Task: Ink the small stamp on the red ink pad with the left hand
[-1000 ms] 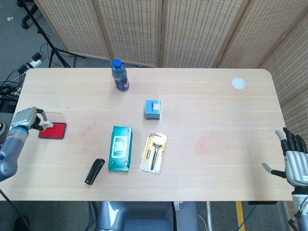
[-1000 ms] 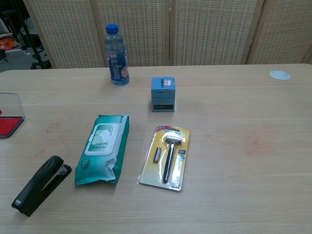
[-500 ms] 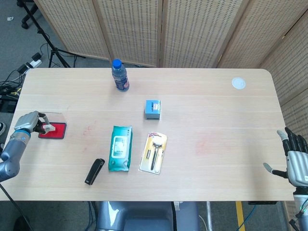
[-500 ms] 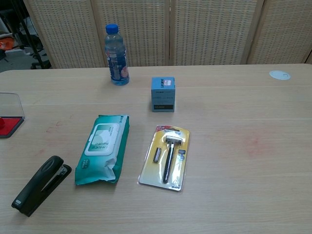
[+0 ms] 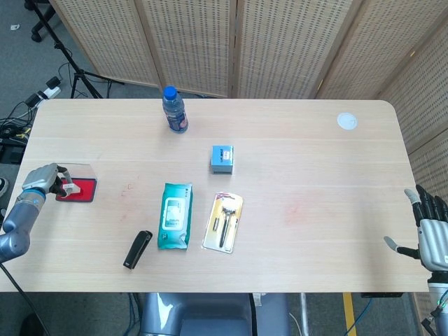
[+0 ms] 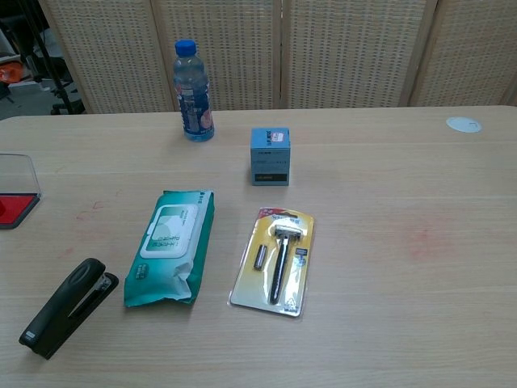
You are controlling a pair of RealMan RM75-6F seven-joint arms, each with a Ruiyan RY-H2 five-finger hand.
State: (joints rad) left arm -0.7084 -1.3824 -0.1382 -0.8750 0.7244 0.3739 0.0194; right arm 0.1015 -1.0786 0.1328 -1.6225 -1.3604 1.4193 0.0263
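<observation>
The red ink pad [image 5: 80,190] lies open at the table's left edge, its clear lid [image 5: 82,170] folded back behind it. Only its corner [image 6: 16,208] shows in the chest view. My left hand [image 5: 40,179] holds the small white stamp [image 5: 67,187] down on the pad's left part. My right hand [image 5: 431,231] hangs off the table's front right corner with fingers spread and nothing in it. Neither hand appears in the chest view.
A water bottle [image 5: 174,110] stands at the back. A small blue box [image 5: 222,159] sits mid-table. A green wipes pack [image 5: 174,214], a razor blister pack [image 5: 224,222] and a black stapler [image 5: 137,249] lie toward the front. A white disc [image 5: 346,121] is at the far right.
My left hand has sunk slightly toward the front with the stamp, coming down onto the pad's left part. The right hand has not moved.
</observation>
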